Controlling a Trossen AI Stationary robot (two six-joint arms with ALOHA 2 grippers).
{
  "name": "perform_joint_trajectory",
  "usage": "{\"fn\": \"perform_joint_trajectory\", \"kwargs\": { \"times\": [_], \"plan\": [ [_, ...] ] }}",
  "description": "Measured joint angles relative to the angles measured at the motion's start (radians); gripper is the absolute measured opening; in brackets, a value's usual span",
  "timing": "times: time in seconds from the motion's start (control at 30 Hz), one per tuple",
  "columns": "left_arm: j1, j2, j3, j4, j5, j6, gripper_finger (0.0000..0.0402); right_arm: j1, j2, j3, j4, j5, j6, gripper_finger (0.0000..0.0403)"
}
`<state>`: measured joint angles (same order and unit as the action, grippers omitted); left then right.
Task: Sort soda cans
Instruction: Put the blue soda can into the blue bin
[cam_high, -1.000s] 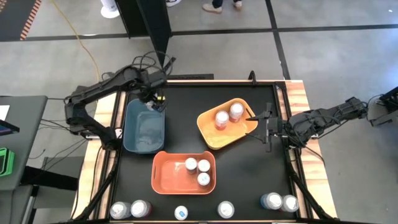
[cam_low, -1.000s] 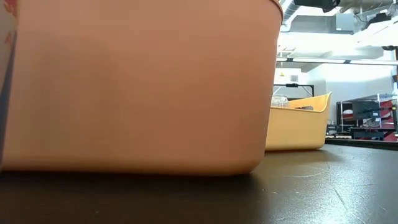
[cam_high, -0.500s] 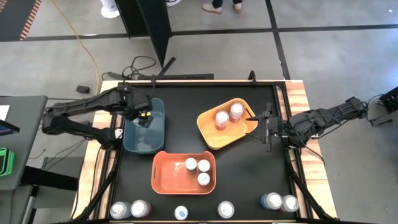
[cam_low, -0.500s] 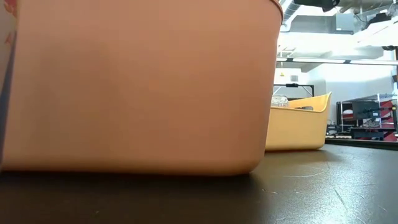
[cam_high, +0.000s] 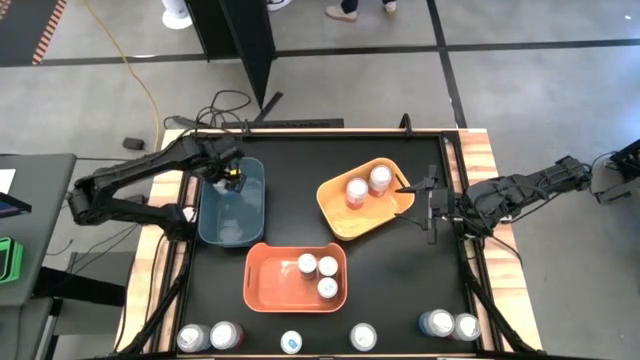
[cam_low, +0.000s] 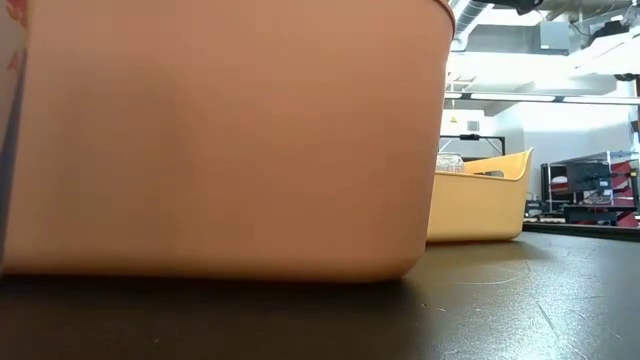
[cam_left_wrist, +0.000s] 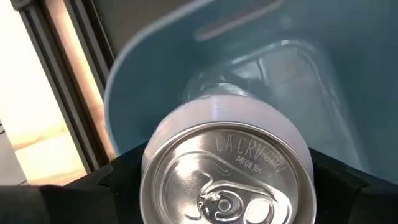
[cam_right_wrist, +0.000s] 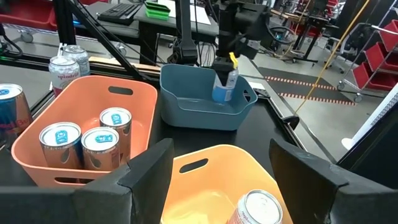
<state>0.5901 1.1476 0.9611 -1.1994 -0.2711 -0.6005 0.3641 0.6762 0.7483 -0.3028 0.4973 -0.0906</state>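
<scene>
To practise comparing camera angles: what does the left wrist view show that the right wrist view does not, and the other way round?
Only the left wrist view shows the held soda can's silver top up close. Only the right wrist view shows the orange bin with three cans, the yellow bin and the left gripper from outside. Both show the blue bin and that can above it.

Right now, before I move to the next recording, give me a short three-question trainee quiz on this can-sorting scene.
1. True or false: the left claw is shut on a soda can above the blue bin.
2. How many cans stand in the orange bin?
A) one
B) three
C) five
3. Fill in: the right claw waits open beside the ____ bin.

Key: 1 true; 2 B; 3 yellow.
</scene>
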Motion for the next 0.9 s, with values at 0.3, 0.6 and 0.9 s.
{"fn": "perform_joint_trajectory", "kwargs": {
  "times": [0.3,0.6,0.9],
  "plan": [
    [0.104,0.036,0.0,0.024,0.003,0.075,0.0299,0.0,0.0,0.0,-0.002,0.0,-0.004,0.0281],
    [0.112,0.144,0.0,0.081,0.023,0.109,0.0299,0.0,0.0,0.0,-0.003,0.0,0.004,0.0281],
    [0.117,0.223,0.006,0.094,0.021,0.151,0.0299,0.0,0.0,0.0,-0.003,0.0,0.005,0.0281]
  ]
}}
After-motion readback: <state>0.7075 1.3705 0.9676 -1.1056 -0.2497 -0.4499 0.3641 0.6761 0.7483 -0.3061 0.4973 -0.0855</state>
